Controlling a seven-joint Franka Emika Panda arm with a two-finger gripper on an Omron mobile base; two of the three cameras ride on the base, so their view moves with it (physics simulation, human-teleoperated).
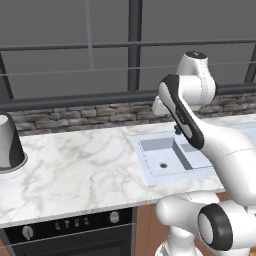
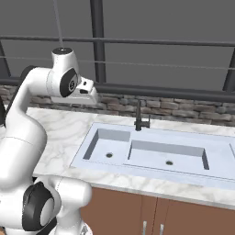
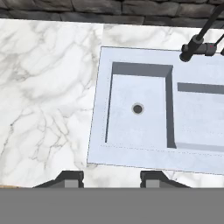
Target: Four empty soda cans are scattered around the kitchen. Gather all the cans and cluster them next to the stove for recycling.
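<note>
I hold the arm high over the white marble worktop (image 1: 75, 165), with the hand looking straight down. The tool (image 3: 111, 177) hangs above the near edge of the sink (image 3: 144, 113), and its two tips are well apart, with nothing between them. It carries no can.

I see no soda can from here, and no stove either. What I do see is the sink with its two basins, the dark tap (image 2: 140, 117) behind it, the stone strip along the back wall, a big grey pot (image 1: 10, 145) at the far left of the worktop, and the black oven front (image 1: 70, 232) with knobs below it.

So the job looks far from done to me. I think I must look for cans first.

What could go wrong? If I drive the base while the arm sticks out, the elbow could hit the tap or the wall. If I swing left too fast, I could knock the pot. And if the tips shut too soon, I would only push a can over, not grab it.
</note>
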